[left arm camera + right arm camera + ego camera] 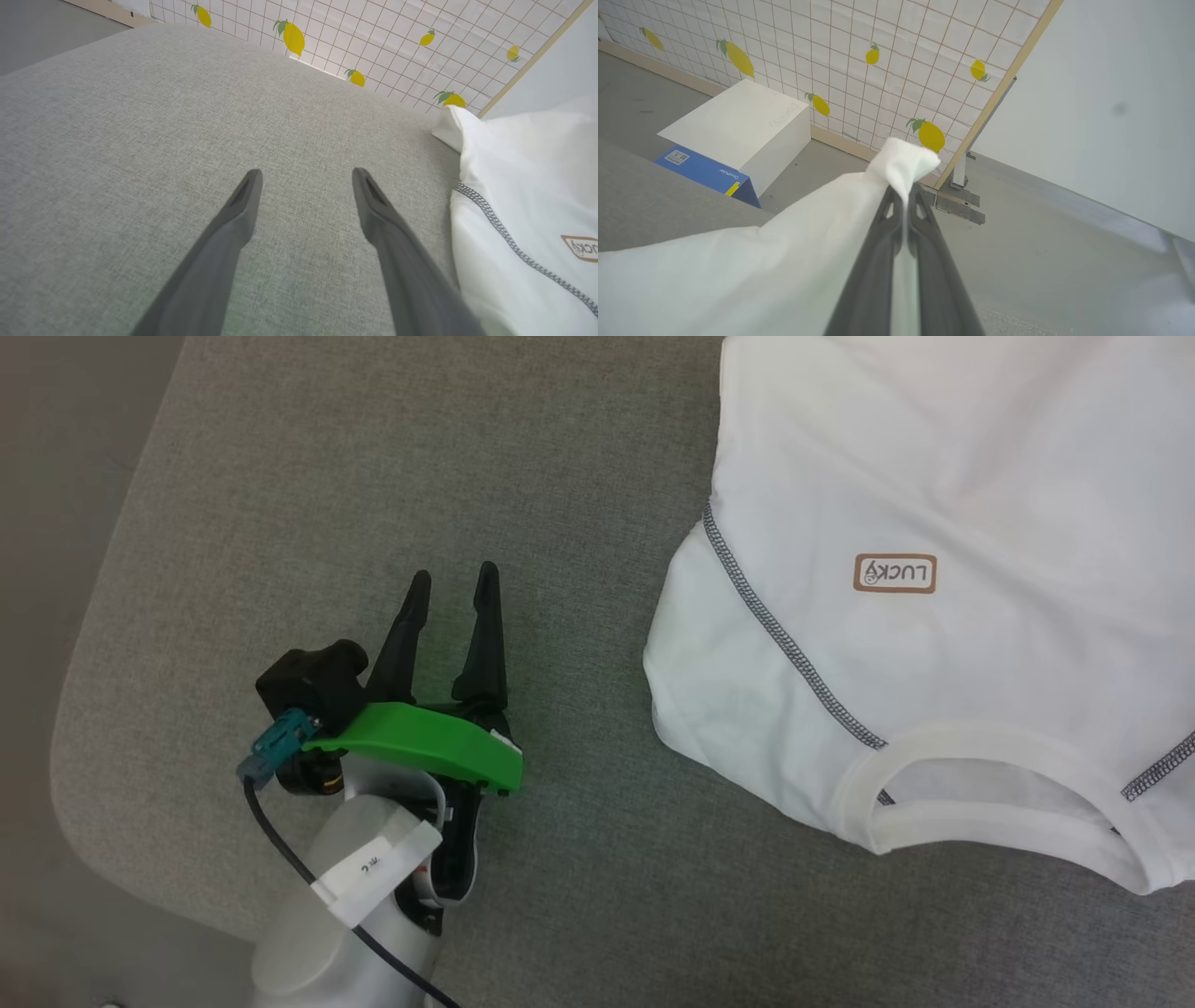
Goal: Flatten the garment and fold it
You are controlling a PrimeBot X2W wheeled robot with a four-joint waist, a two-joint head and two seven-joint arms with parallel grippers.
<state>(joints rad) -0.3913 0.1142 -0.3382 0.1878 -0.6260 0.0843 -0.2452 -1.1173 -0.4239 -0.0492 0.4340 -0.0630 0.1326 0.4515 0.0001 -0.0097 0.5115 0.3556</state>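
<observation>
White and thin, the garment (934, 476) lies on the right part of the grey cloth-covered desk (373, 476), LUCKY patch (894, 573) facing up and collar (980, 747) nearest the robot. The near sleeve looks a little rumpled, and I can see no fold anywhere. The right gripper (906, 193) is clenched on a pinch of the fabric, a small tuft bunching above its tips. The left gripper (454, 575) is released, fingers spread over bare desk beside the sleeve, not touching it. I'd judge this an early point: flattening is under way, and all the folding is left.
</observation>
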